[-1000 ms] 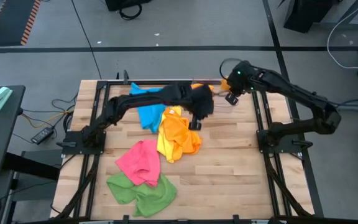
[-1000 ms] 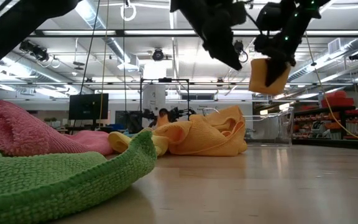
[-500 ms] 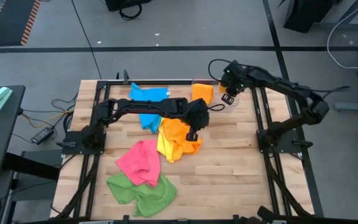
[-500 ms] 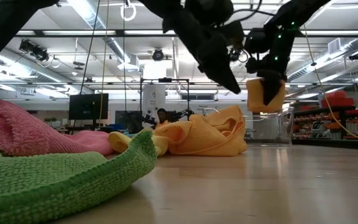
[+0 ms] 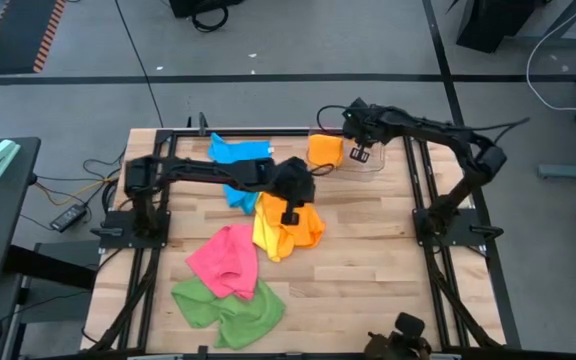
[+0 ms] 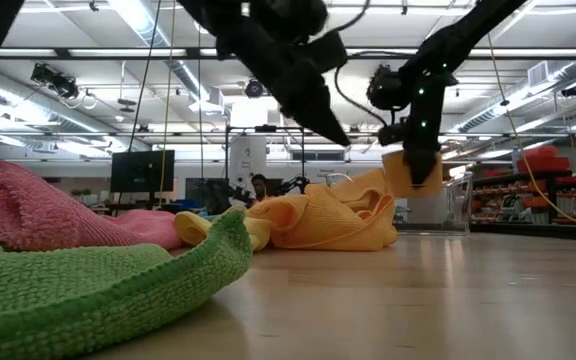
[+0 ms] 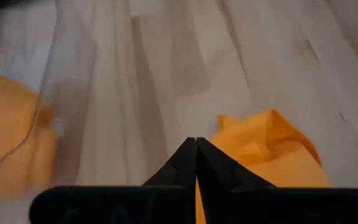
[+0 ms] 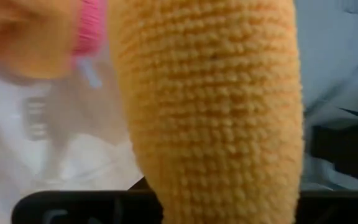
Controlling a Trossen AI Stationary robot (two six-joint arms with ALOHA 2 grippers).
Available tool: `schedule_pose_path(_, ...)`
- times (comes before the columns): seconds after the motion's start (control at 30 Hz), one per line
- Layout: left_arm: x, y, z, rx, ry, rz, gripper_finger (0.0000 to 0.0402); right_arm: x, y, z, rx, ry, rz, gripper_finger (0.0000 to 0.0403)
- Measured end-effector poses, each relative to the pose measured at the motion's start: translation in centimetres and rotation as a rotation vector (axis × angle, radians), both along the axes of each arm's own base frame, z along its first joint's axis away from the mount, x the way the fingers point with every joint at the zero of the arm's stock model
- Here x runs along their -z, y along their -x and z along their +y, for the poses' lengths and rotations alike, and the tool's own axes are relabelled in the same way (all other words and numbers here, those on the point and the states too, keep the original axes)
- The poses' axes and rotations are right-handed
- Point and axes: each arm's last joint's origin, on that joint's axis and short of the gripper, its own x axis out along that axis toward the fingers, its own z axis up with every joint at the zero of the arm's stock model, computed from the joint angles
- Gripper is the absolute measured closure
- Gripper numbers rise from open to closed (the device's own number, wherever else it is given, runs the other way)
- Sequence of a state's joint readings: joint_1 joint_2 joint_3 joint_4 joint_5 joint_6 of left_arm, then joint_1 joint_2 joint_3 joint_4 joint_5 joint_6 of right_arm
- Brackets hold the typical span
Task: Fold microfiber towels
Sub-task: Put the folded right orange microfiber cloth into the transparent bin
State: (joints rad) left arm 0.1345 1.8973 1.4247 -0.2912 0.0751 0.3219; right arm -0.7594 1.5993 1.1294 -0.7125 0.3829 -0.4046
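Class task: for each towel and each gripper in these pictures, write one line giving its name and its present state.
Folded orange towel: held off the table by the right gripper.
Loose orange towel: crumpled on the table.
Blue towel: spread, partly under the left arm.
Pink towel: crumpled.
Green towel: crumpled.
Left gripper: jaws shut, empty, over the loose orange towel.
Right gripper: jaws shut on the folded orange towel.

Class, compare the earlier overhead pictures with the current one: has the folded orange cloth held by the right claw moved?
Yes. The folded orange microfiber cloth in the right claw has travelled downward, toward the wooden table.
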Motion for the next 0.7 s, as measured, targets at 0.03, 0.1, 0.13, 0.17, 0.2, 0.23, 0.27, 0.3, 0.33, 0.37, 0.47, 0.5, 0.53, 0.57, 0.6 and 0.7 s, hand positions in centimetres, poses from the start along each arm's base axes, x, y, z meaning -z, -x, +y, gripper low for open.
schedule_pose_path(0.03,-0.5,0.5,0.0,-0.008,-0.006,-0.032,0.0391,0.3,-0.2,-0.1,0.007,0.02,0.021,0.0354)
schedule_pose_path(0.1,-0.6,1.6,0.0,-0.023,-0.007,-0.053,0.0394,1.0,-0.8,0.1,0.007,0.04,0.065,0.0354)
schedule_pose_path(0.13,-0.7,2.1,0.0,-0.034,-0.004,-0.069,0.0394,1.3,-1.1,0.2,-0.002,0.051,0.082,0.0354)
schedule_pose_path(0.17,-0.3,2.8,-0.1,-0.041,-0.003,-0.055,0.0394,1.7,-1.2,0.4,-0.017,0.044,0.101,0.0354)
schedule_pose_path(0.2,-0.4,3.2,-0.2,-0.05,-0.005,-0.072,0.0392,2.2,-1.6,0.7,-0.042,0.041,0.129,0.0354)
schedule_pose_path(0.23,-0.3,3.8,-0.3,-0.064,0.001,-0.071,0.0388,2.5,-1.8,0.9,-0.069,0.026,0.144,0.0354)
schedule_pose_path(0.27,-0.2,4.3,-0.3,-0.067,0.001,-0.074,0.0384,2.9,-1.7,1.1,-0.097,-0.008,0.171,0.0354)
schedule_pose_path(0.3,-0.6,4.7,-0.4,-0.075,0.001,-0.101,0.038,3.1,-1.7,1.3,-0.128,-0.033,0.192,0.0354)
schedule_pose_path(0.33,-0.6,5.3,-0.5,-0.083,0.01,-0.095,0.0376,3.1,-1.7,1.5,-0.158,-0.072,0.174,0.0354)
schedule_pose_path(0.37,-0.6,5.6,-0.6,-0.083,0.015,-0.097,0.0373,3.1,-1.6,1.5,-0.181,-0.123,0.147,0.0354)
schedule_pose_path(0.47,-0.8,6.5,-0.9,-0.091,0.03,-0.088,0.0367,3.0,-1.3,1.6,-0.229,-0.268,0.022,0.0354)
schedule_pose_path(0.5,-1.1,6.6,-1.1,-0.093,0.034,-0.103,0.0367,3.0,-1.1,1.6,-0.239,-0.315,-0.005,0.0354)
schedule_pose_path(0.53,-1.2,6.8,-1.1,-0.092,0.034,-0.102,0.0367,3.0,-0.8,1.5,-0.243,-0.359,-0.021,0.0354)
schedule_pose_path(0.57,-1.5,6.9,-1.2,-0.089,0.034,-0.109,0.0368,3.0,-0.5,1.4,-0.241,-0.392,-0.03,0.0354)
schedule_pose_path(0.6,-1.7,7.0,-1.4,-0.086,0.034,-0.118,0.0369,3.0,-0.2,1.3,-0.238,-0.412,-0.032,0.0354)
schedule_pose_path(0.7,-1.8,7.0,-1.4,-0.079,0.028,-0.12,0.0377,2.7,0.6,0.9,-0.219,-0.45,-0.02,0.0354)
